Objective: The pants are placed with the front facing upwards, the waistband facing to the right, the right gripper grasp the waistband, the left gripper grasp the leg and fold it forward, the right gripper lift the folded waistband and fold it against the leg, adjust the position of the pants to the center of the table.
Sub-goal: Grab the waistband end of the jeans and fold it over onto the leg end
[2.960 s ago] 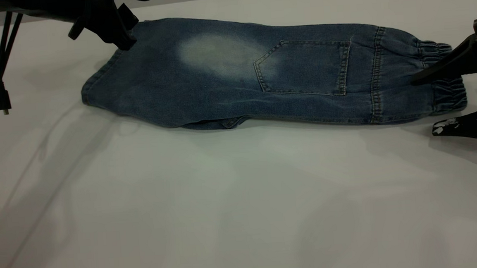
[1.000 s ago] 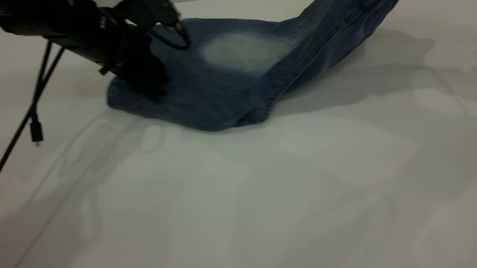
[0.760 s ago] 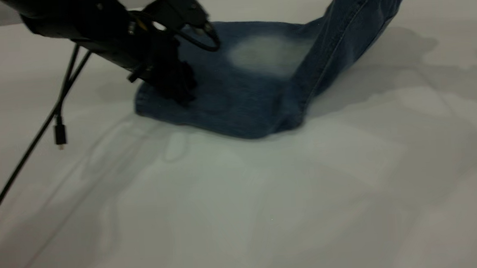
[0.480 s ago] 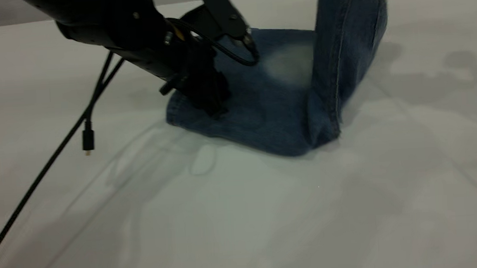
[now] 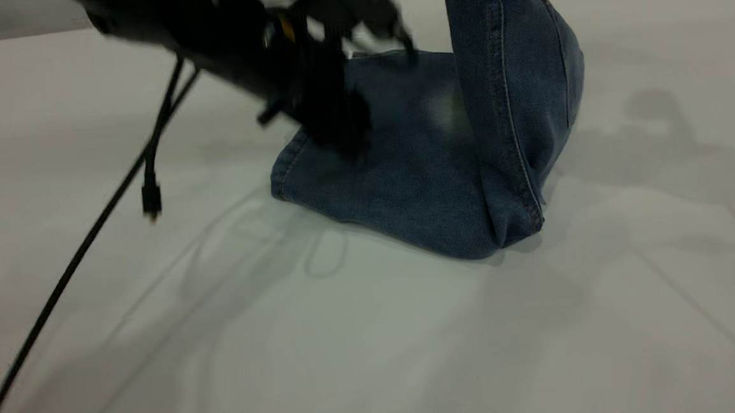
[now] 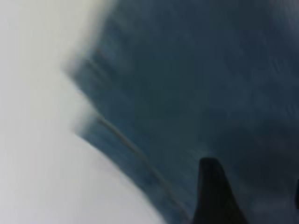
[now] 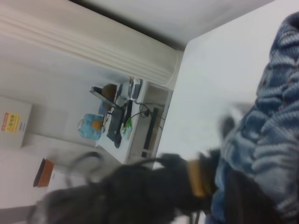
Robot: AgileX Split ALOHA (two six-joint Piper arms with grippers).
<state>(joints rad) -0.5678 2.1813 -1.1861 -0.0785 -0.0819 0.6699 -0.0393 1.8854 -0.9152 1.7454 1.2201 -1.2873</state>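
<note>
waistband end of the pants (image 5: 514, 95) swung up over the left gripper (image 5: 338, 138); can't tell its grip, fold halfway.

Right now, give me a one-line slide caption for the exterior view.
Left claw presses the leg end of the pants onto the table while the other end stands lifted above it.

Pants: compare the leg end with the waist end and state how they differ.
The leg end lies flat on the table; the waist end stands lifted, running out of the exterior view's top. The left gripper bears down on the leg end; what holds the waist end is out of view. Both are blue denim, meeting at a fold.
</note>
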